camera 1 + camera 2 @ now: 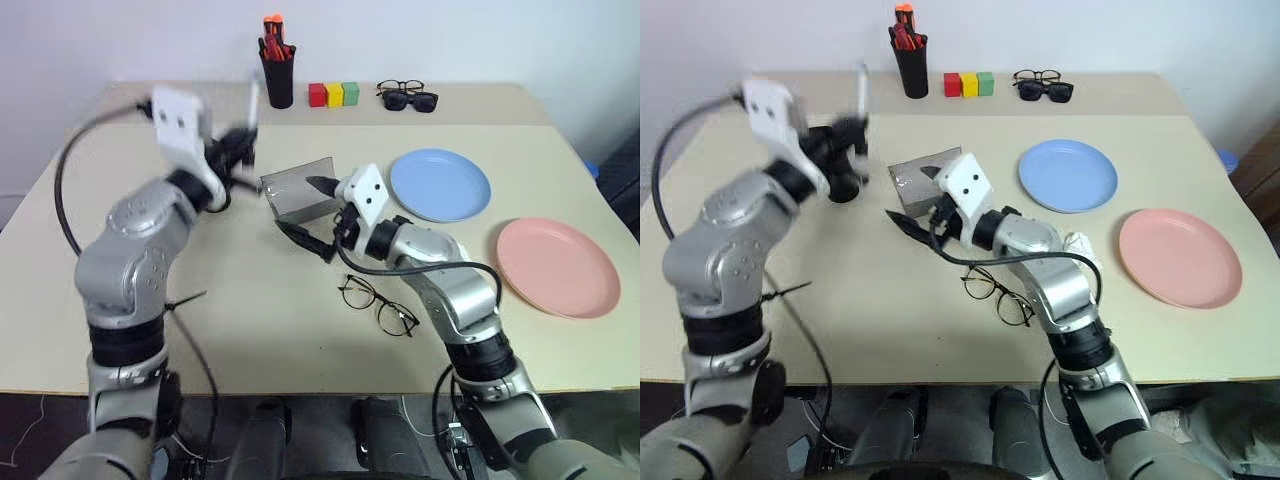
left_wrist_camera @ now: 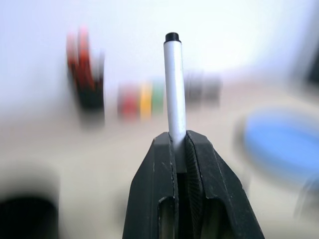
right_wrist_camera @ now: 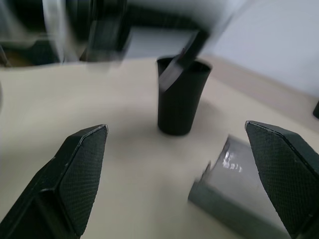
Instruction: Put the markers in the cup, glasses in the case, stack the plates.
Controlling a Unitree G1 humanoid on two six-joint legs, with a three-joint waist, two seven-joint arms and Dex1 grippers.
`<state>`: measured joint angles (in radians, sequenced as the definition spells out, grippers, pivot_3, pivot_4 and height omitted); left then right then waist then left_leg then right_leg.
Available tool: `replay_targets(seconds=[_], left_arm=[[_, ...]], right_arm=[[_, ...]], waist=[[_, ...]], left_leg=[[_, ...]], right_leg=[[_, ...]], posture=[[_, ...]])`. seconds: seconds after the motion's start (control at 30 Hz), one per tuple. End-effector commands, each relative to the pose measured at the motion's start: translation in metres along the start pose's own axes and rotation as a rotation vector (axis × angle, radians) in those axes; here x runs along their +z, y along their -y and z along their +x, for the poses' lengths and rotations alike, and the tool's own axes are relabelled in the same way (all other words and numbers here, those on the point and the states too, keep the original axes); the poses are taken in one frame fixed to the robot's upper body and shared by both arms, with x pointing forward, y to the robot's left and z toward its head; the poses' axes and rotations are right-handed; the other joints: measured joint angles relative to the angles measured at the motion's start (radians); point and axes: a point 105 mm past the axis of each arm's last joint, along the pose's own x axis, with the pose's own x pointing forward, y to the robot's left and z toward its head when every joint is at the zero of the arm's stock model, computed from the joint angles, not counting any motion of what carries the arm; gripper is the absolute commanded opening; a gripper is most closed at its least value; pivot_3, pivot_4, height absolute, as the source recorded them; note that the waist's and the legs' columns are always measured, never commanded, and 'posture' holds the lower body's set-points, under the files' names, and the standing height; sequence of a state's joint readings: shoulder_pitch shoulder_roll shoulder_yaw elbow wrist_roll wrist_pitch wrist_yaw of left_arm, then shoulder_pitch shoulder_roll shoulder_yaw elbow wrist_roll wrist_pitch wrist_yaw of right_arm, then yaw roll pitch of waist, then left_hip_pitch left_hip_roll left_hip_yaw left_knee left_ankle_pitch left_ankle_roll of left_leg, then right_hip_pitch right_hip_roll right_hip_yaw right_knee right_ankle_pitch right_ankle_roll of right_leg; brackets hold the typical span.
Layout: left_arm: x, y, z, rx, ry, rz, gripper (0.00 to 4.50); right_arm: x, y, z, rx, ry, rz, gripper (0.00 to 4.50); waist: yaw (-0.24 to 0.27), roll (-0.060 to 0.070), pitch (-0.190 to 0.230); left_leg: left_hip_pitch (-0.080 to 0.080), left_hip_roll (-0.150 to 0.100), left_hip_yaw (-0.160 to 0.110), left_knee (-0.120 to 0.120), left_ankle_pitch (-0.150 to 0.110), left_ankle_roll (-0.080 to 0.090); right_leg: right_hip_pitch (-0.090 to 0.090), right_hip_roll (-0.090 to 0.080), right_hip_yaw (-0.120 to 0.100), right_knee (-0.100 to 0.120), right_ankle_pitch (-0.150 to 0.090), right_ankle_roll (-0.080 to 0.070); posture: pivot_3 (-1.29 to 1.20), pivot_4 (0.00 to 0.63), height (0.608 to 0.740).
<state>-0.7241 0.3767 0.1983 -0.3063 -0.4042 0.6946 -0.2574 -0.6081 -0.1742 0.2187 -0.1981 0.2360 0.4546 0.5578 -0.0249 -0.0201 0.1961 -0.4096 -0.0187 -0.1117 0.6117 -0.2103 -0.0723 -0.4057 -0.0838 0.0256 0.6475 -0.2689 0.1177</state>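
no marker seen in the cup; left hand clamped on white marker, right hand wide.

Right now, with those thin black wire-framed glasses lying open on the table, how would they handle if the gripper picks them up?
The thin black wire-framed glasses look light and slightly springy, so the frame would probably flex under a firm pinch. The clear lenses seem fragile; a grip on the bridge or temple looks safer. Lying flat on the beige table, they would likely slide rather than roll if nudged.
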Motion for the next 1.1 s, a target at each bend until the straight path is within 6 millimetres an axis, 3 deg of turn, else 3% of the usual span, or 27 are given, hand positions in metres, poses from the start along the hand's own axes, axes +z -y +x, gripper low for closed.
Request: replay_targets(seconds=[0.03,0.1,0.17,0.5,0.6,0.73,0.83,0.93,1.0,1.07,1.1], left_arm=[[0.001,-0.047,0.006,0.246,0.049,0.156,0.03],[-0.004,-0.074,0.011,0.404,0.052,0.214,0.03],[-0.01,-0.087,0.013,0.476,0.061,0.223,0.03],[-0.061,-0.099,0.02,0.51,-0.061,0.243,0.03],[-0.067,-0.101,0.019,0.522,-0.077,0.219,1.1],[-0.064,-0.099,0.019,0.524,-0.042,0.168,3.07],[-0.047,-0.092,0.02,0.478,0.048,0.106,3.07],[-0.033,-0.064,0.027,0.278,0.099,0.073,3.07],[-0.04,-0.034,0.029,0.07,0.021,0.098,3.66],[-0.061,-0.008,0.024,-0.114,-0.132,0.145,4.47],[-0.072,0.002,0.021,-0.187,-0.201,0.15,4.49]], right_arm=[[0.022,0.02,0.009,-0.124,0.081,-0.035,4.5],[0.02,0.021,0.017,-0.15,0.068,-0.031,4.5],[0.017,0.017,0.02,-0.143,0.062,-0.03,4.5],[0.01,0.006,0.017,-0.132,0.054,-0.012,4.5],[0.01,0.006,0.018,-0.133,0.054,-0.01,4.5],[0.012,0.007,0.017,-0.134,0.058,-0.011,4.5],[0.012,0.009,0.015,-0.135,0.057,-0.016,4.5],[0.012,0.014,0.007,-0.134,0.046,-0.035,4.5],[0.011,0.017,-0.004,-0.112,0.025,-0.058,4.5],[0.008,0.018,-0.019,-0.068,-0.015,-0.092,4.5],[0.005,0.02,-0.027,-0.048,-0.04,-0.11,4.5]], waist=[[-0.006,0.001,-0.001],[-0.008,0.001,-0.001],[-0.008,0.001,0.0],[-0.014,0.0,0.0],[-0.018,0.0,0.0],[-0.019,0.0,0.0],[-0.018,0.0,0.0],[-0.018,0.0,0.0],[-0.016,0.0,0.0],[-0.017,0.0,0.0],[-0.017,0.001,0.0]], left_leg=[[0.001,0.0,0.0,0.0,0.0,0.0],[0.001,0.0,0.0,-0.001,0.0,0.0],[0.001,0.0,-0.001,0.0,0.0,0.0],[-0.002,0.0,-0.001,0.001,0.0,0.0],[-0.002,0.0,-0.001,0.001,0.0,0.0],[-0.002,0.0,-0.001,0.001,0.0,0.0],[-0.002,0.0,-0.001,0.001,0.0,0.0],[-0.002,0.0,-0.001,0.001,0.0,0.0],[-0.002,0.0,-0.001,0.001,0.0,0.0],[-0.002,0.0,-0.001,0.001,0.0,0.0],[-0.002,0.0,-0.001,0.001,0.0,0.0]], right_leg=[[0.0,0.0,0.0,0.001,0.0,0.0],[0.0,0.001,0.0,0.002,0.0,0.0],[0.0,0.001,0.0,0.002,0.0,0.0],[-0.002,0.0,0.0,0.002,0.0,0.0],[-0.002,0.0,0.0,0.003,0.0,0.0],[-0.002,0.001,0.0,0.003,0.0,0.0],[-0.002,0.0,0.0,0.003,0.0,0.0],[-0.002,0.0,0.0,0.003,0.0,0.0],[-0.002,0.0,0.0,0.003,0.0,0.0],[-0.001,0.0,0.0,0.002,0.0,0.0],[0.0,0.0,0.0,0.002,0.0,0.001]], posture=[[0.0,0.15,0.74],[0.0,0.15,0.74],[0.0,0.15,0.74],[0.0,0.15,0.74],[0.0,0.15,0.74],[0.0,0.15,0.74],[0.0,0.15,0.74],[0.0,0.15,0.74],[0.0,0.15,0.74],[0.0,0.15,0.74],[0.0,0.15,0.74]])
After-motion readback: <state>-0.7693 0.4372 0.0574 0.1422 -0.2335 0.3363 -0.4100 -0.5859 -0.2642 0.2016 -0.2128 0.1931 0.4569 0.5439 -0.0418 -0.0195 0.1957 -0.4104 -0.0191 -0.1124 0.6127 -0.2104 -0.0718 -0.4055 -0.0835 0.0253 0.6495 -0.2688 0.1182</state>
